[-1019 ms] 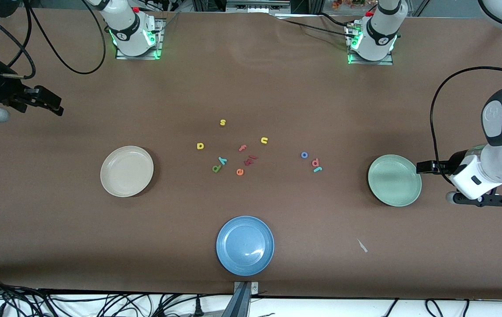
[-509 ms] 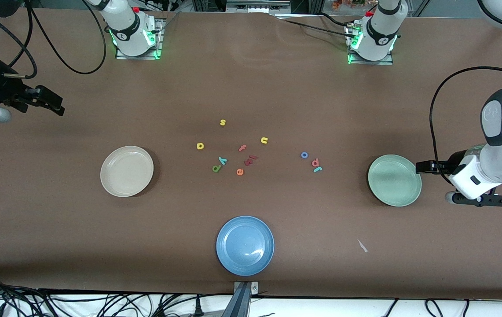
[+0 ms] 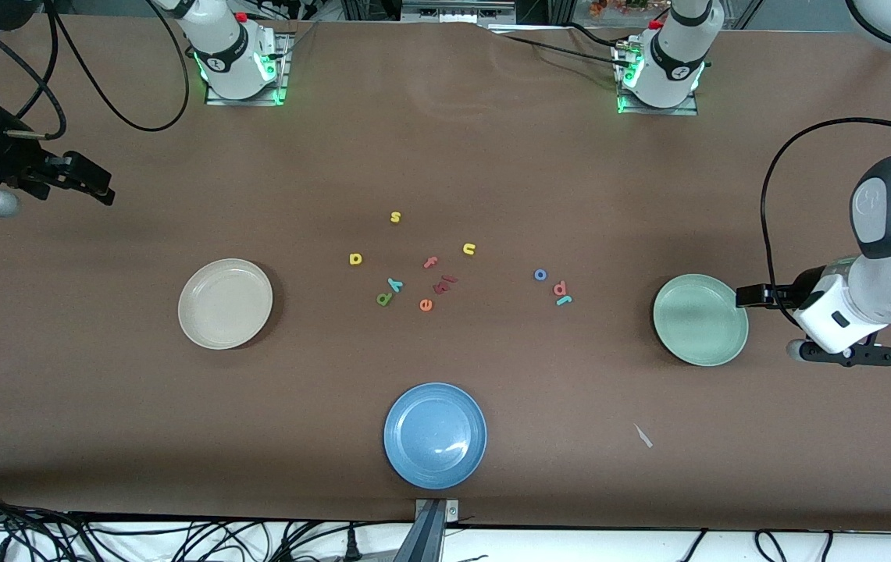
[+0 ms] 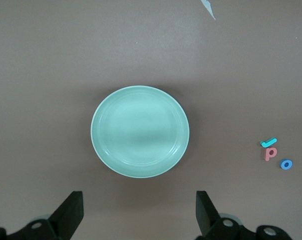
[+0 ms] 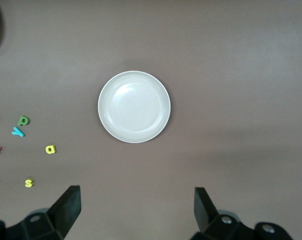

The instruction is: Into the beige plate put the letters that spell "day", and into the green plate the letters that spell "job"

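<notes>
Right now I see the small green foam d (image 3: pixel 383 299) and the teal foam y (image 3: pixel 393 284) touching each other at the centre of the brown table (image 3: pixel 445 156), with the yellow foam a (image 3: pixel 355 258) a little farther from the front camera and nearer the right arm's end. None of the three is in the round cream-beige plate (image 3: pixel 203 328), which sits well apart toward the right arm's end. The blue ring-shaped o (image 3: pixel 540 274), the salmon-red b (image 3: pixel 560 289) and the thin teal j (image 3: pixel 564 300) cluster nearer the left arm's end, the b and j touching, all near but outside the round pale mint-green plate (image 3: pixel 671 343).

Among the other letters I pick out a yellow s (image 3: pixel 395 217), a yellow u (image 3: pixel 468 249), a pink f (image 3: pixel 431 262), an orange e (image 3: pixel 425 305) and a dark red piece (image 3: pixel 443 285) I can't read. A round blue plate (image 3: pixel 406 460) lies closest to the front camera, and a pale scrap (image 3: pixel 643 435) lies on the table between it and the green plate.

My left gripper (image 4: pixel 139 212) hangs over the table just beside the green plate, jaws spread wide, nothing in them. My right gripper (image 5: pixel 136 210) hangs over the right arm's end of the table, jaws likewise spread and empty.
</notes>
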### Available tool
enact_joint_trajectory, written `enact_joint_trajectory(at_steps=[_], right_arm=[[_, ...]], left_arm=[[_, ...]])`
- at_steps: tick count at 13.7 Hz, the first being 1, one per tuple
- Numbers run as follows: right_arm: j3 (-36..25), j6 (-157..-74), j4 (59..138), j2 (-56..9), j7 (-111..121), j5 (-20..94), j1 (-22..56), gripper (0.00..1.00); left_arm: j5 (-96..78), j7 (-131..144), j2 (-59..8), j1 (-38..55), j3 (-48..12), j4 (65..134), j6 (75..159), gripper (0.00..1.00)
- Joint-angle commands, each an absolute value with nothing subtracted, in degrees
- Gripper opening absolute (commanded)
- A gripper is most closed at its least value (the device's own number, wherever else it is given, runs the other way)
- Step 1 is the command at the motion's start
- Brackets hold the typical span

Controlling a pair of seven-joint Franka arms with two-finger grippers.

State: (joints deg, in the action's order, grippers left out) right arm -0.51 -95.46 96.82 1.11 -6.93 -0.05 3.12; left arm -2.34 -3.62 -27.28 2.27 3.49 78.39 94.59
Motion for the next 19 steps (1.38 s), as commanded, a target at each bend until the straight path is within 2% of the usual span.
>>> enact_joint_trajectory(at_steps=[1, 9, 16, 19], right_arm=[[-0.3, -94.7, 96.3, 1.3, -6.9, 0.8, 3.0, 1.0], [-0.4, -94.7, 96.3, 1.2, -6.7, 0.8, 3.0, 1.0], [-0.3, -94.0, 96.3, 1.5, -6.7, 0.9, 3.0, 1.0], [-0.4, -94.0, 96.2, 1.3, -6.7, 0.9, 3.0, 1.0]], left_arm=[[-0.8, -3.8, -26.6, 2.6, 3.4, 78.7, 95.0, 0.99], [-1.1, -2.4, -26.7, 2.9, 3.1, 79.0, 95.0, 0.99], [-4.8, 20.6, -30.5, 10.9, 2.4, 79.7, 95.0, 0.99], [-6.9, 28.5, -30.8, 14.9, 2.4, 83.8, 97.5, 0.99]])
